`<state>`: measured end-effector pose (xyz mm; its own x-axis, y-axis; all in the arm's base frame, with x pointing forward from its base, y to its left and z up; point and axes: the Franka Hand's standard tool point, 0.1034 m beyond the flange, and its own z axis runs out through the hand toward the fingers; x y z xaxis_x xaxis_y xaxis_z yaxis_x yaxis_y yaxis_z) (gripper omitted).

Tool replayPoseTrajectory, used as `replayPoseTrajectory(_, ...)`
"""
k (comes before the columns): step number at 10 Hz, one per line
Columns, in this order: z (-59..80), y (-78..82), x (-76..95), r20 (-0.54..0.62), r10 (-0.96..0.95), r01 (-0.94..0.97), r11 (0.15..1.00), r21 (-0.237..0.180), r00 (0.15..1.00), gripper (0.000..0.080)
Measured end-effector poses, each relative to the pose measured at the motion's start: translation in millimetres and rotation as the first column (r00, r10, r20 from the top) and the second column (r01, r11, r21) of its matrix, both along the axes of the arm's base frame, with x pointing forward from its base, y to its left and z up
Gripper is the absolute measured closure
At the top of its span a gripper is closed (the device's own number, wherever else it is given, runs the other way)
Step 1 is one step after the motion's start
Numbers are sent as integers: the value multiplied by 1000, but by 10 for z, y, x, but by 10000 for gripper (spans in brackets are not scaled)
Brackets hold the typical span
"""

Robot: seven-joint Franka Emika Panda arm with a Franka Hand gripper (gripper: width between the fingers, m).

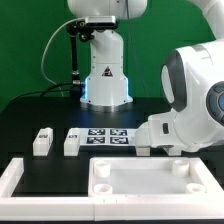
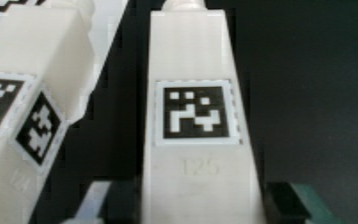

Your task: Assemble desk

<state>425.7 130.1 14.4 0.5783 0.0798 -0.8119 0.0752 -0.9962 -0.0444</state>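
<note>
In the wrist view a white desk leg [image 2: 194, 110] with a black-and-white tag lies lengthwise on the black mat. My gripper [image 2: 201, 206] is closed on its near end. One finger [image 2: 108, 202] is against one side and the other finger [image 2: 311, 200] is against the other side. A second tagged leg [image 2: 34, 110] lies right beside it. In the exterior view the desk top panel [image 1: 140, 182] lies flat at the front. Two more legs [image 1: 42, 141] [image 1: 72, 143] lie behind it. My arm hides the fingertips there.
The marker board [image 1: 108, 137] lies between the lying legs and my arm. A large white rail [image 1: 20, 175] frames the mat at the front of the exterior view's left. The robot base [image 1: 104, 75] stands at the back.
</note>
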Motion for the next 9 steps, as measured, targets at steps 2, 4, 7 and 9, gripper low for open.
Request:
replayPoseTrajectory(2, 510, -58, 334, 46, 33, -36, 998, 59, 998, 512)
replayPoseTrajectory(4, 736, -52, 383, 71, 43, -47, 997, 60, 997, 511)
replayPoseTrajectory(7, 671, -19, 532, 268, 19, -40, 997, 71, 963, 511)
replayPoseTrajectory(9, 1014, -102, 793, 366, 42, -92, 989, 119, 930, 511)
